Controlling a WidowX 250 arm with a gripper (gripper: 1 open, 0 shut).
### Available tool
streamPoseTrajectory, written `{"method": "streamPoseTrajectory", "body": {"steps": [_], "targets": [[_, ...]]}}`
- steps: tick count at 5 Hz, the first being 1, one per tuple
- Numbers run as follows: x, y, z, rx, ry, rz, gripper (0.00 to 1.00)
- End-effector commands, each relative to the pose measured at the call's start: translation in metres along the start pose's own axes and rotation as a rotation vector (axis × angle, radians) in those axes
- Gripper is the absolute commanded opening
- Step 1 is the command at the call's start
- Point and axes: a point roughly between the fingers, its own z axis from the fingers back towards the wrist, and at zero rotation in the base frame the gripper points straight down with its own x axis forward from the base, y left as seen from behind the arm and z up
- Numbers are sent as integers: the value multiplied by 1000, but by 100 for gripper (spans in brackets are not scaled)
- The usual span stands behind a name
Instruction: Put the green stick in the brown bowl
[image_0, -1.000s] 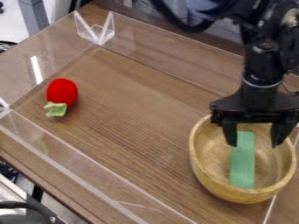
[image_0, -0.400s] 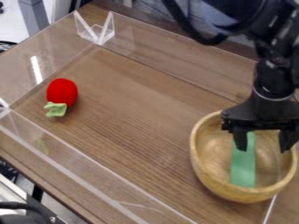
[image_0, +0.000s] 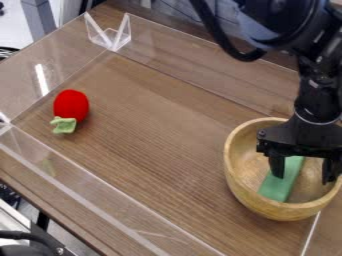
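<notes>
Near the wooden table's (image_0: 147, 120) right edge, the wide-spread hand (image_0: 299, 168) straddles the green stick (image_0: 282, 184) inside the brown bowl (image_0: 247, 190)

The green stick (image_0: 281, 186) is a plain light green, lying inside the brown bowl (image_0: 242, 172), which is light tan wood with faint grain. Above the bowl, the end effector (image_0: 299, 163) is black. Well left of the bowl, the toy (image_0: 70, 107) is bright red with a pale green leafy base. The surface (image_0: 167, 125) shows dark brown streaked woodgrain.
</notes>
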Motion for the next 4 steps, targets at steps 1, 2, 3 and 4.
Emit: {"method": "streamPoseTrajectory", "body": {"steps": [1,2,3,4], "targets": [[-1,-11,28,-41,-40,-33,100],[-1,-2,30,-52,-34,-95,100],[0,7,31,-65,-28,-154,0],[1,10,33,-58,-36,-134,100]]}}
